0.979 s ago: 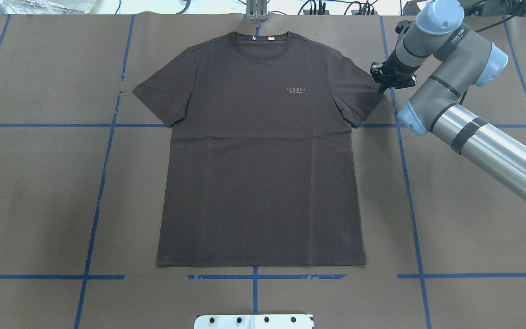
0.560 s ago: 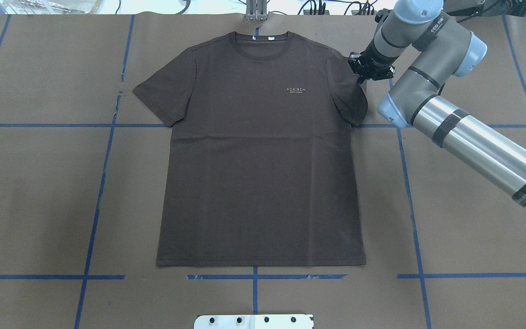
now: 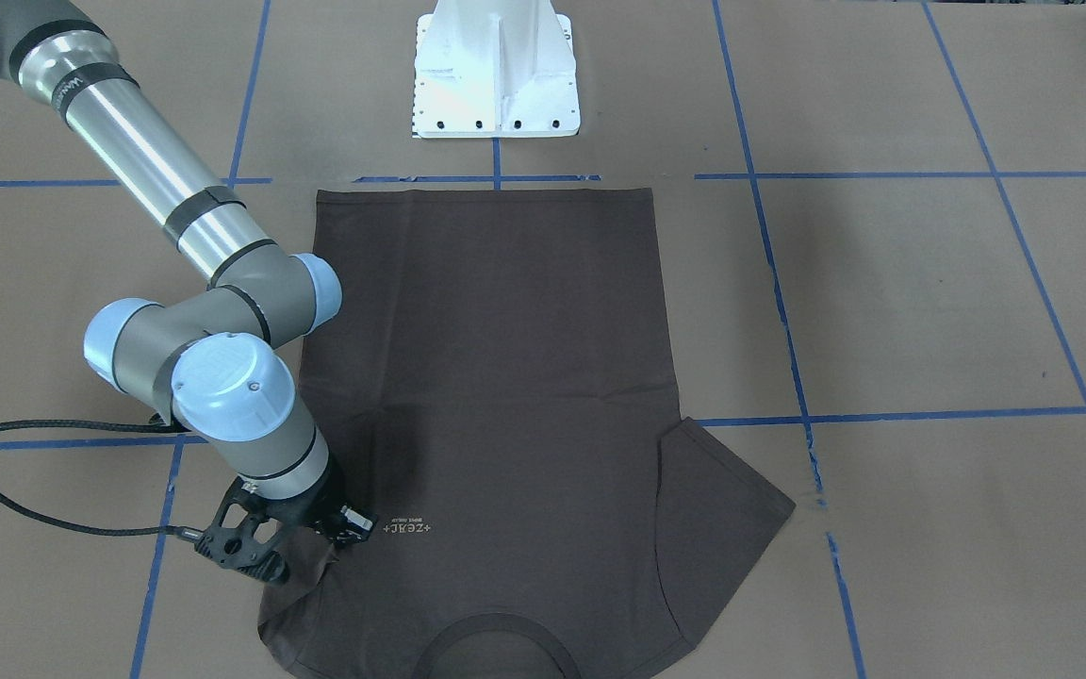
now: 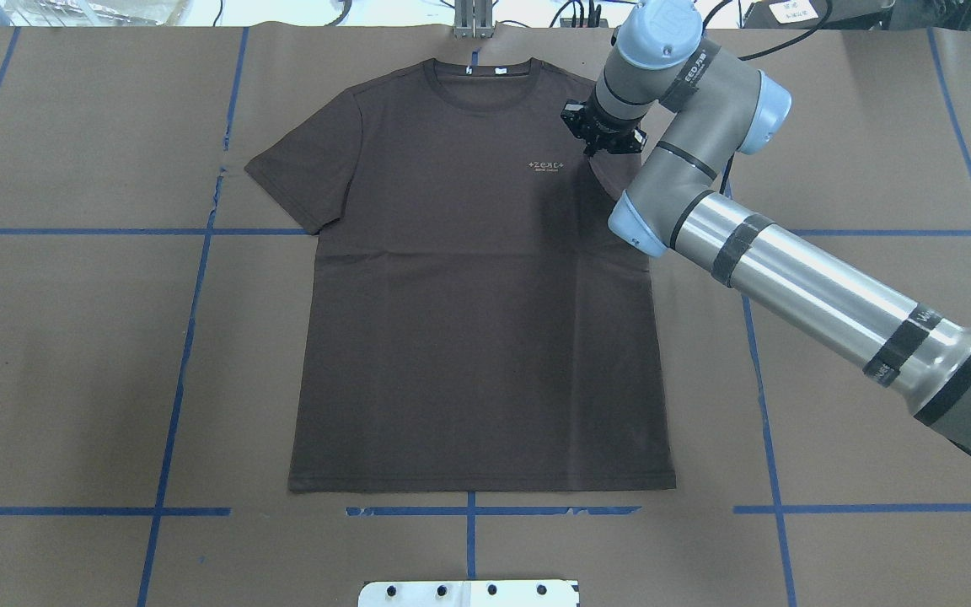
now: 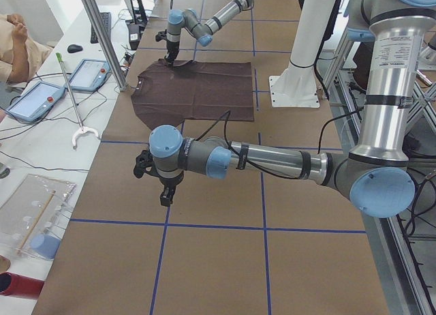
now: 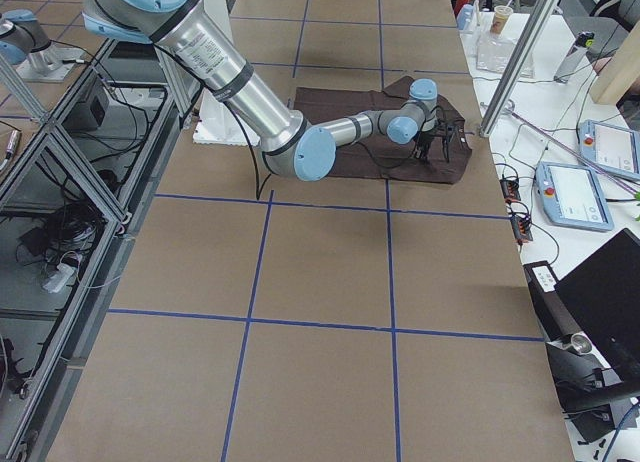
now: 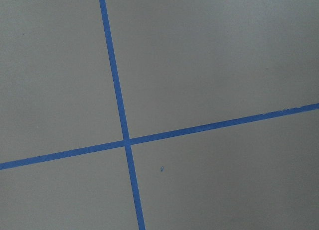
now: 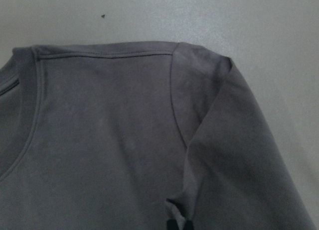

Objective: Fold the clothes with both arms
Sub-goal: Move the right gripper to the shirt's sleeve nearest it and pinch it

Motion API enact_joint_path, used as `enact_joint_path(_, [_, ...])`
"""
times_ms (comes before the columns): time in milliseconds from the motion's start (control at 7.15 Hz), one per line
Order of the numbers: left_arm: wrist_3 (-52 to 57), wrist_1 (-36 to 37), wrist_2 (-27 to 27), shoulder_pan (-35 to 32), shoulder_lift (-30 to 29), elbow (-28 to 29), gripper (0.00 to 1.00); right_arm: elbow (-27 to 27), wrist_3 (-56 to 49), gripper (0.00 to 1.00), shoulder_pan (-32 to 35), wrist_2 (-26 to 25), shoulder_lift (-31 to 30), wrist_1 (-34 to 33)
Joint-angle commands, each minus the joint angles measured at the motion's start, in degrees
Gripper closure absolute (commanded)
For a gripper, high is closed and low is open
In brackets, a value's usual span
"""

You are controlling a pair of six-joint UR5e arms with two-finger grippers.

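We are pinching the sleeve (image 8: 234, 155) of the shirt (image 4: 469, 320) in the right gripper (image 4: 597, 142), its jaws drawn narrow on a fold of cloth; the sleeve is lying doubled inward over the chest under the gripper; the pale lettering (image 4: 547, 165) is sitting just beside the gripper, towards the shirt's middle; the rest of the shirt is lying flat on the table (image 4: 72, 379), running away from the gripper towards the white base (image 3: 496, 85); a black cable (image 3: 15, 505) is looping from the wrist across the table, clear of the cloth; our own right arm (image 4: 789, 278) is hiding the shoulder from overhead. The left gripper (image 5: 165, 192) is hovering well apart from the shirt, with blue tape lines (image 7: 117, 90) crossing below it; we cannot tell how wide it stands.
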Motion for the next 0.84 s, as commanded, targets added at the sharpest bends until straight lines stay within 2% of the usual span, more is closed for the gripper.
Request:
enact_joint_path(0, [-0.07,0.00,0.00,0.00,-0.03,-0.13,0.00,-0.53,0.25,0.92,-0.57,-0.69,0.47,0.19])
enact_joint_path(140, [-0.50,0.00,-0.26,0.00,-0.03,-0.14,0.00,-0.53,0.25,0.01,-0.66,-1.21,0.55,0.20])
enact_joint_path(280, [-0.42,-0.17,-4.27,0.09,-0.12,0.21,0.00,-0.53,0.25,0.00,-0.75,-1.22,0.64,0.28])
enact_joint_path(560, [-3.38,-13.02,-6.59,7.07,-0.12,0.48,0.00,0.08,0.08,0.00,-1.19,-0.87,1.87,0.20])
enact_joint_path(699, [-17.94,-17.53,-6.51,12.25,-2.47,0.05,0.00,3.83,0.08,0.00,-1.19,-0.52,0.57,0.02])
